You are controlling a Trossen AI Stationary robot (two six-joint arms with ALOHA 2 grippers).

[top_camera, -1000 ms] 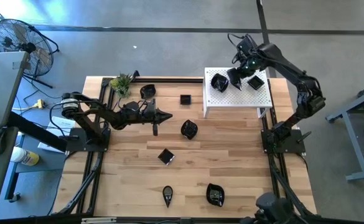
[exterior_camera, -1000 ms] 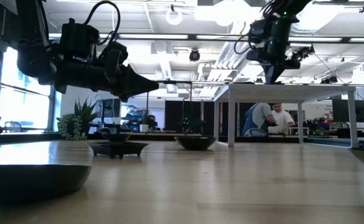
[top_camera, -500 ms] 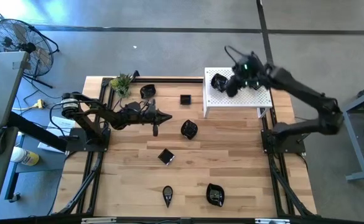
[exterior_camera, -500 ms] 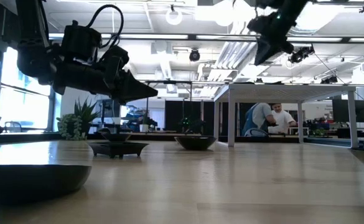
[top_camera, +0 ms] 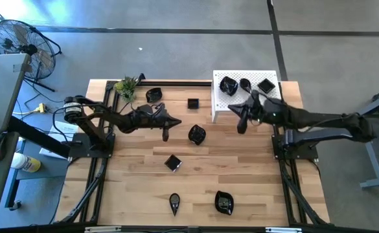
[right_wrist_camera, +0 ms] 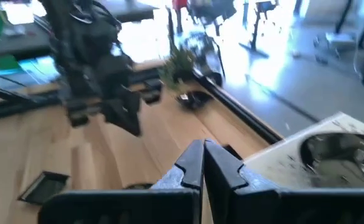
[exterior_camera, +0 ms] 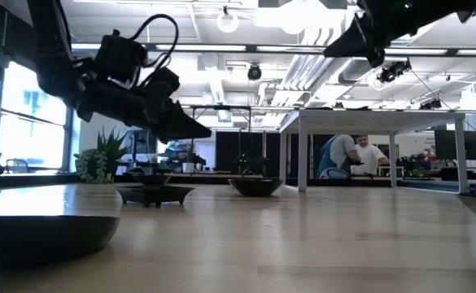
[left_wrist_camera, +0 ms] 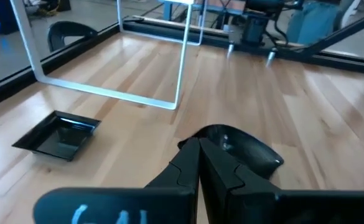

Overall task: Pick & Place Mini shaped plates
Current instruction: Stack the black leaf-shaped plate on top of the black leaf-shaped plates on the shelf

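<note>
Three glossy black mini plates (top_camera: 245,83) sit on the white perforated platform (top_camera: 273,103) at the far right. Several more lie on the wooden table: a wavy one (top_camera: 197,134), a square one (top_camera: 193,103), another (top_camera: 153,95) by the plant, a square one (top_camera: 172,162), a teardrop (top_camera: 175,203) and a rounded one (top_camera: 223,202). My left gripper (top_camera: 170,123) (left_wrist_camera: 199,152) is shut and empty, hovering just left of the wavy plate (left_wrist_camera: 244,146). My right gripper (top_camera: 241,124) (right_wrist_camera: 203,150) is shut and empty, in the air off the platform's near edge.
A small green plant (top_camera: 126,86) stands at the table's far left corner. The square plate (left_wrist_camera: 60,134) lies beside the platform's white legs (left_wrist_camera: 182,68). Bare wood spans the middle and near right of the table (top_camera: 260,175). People sit in the room behind (exterior_camera: 360,155).
My right gripper has swung away from above the platform toward the table's near edge and a little left, now clear of it. A third plate shows on the platform where the gripper was. My left gripper has sunk slightly and tipped downward.
</note>
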